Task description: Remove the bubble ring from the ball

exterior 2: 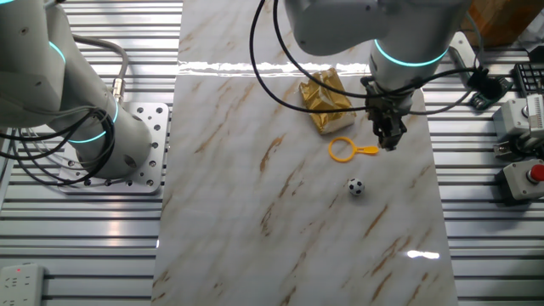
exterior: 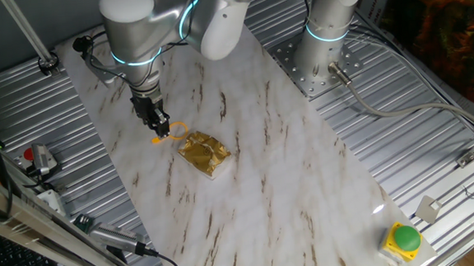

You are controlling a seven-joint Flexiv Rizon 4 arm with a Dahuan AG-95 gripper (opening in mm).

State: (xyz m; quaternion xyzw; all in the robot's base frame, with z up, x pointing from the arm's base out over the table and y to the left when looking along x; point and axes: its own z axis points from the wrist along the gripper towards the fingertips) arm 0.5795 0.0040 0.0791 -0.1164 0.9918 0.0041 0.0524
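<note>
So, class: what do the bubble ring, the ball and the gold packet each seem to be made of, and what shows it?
Bubble ring: probably plastic, a thin, evenly orange-yellow loop with a straight handle.
Ball: too small to be sure; white with black patches, perhaps plastic or rubber.
Gold packet: looks like metallic foil, crumpled, with creases catching the light.

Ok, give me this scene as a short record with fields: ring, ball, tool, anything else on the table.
ring: orange loop flat on the marble table, handle pointing at the tool
ball: black and white, outside the loop and apart from it, nearer the camera in the other fixed view
tool: raised above the tip of the ring's handle; grip not clear
foil packet: gold, crumpled, beside the ring on the far side from the ball
task state: ring already off the ball
</note>
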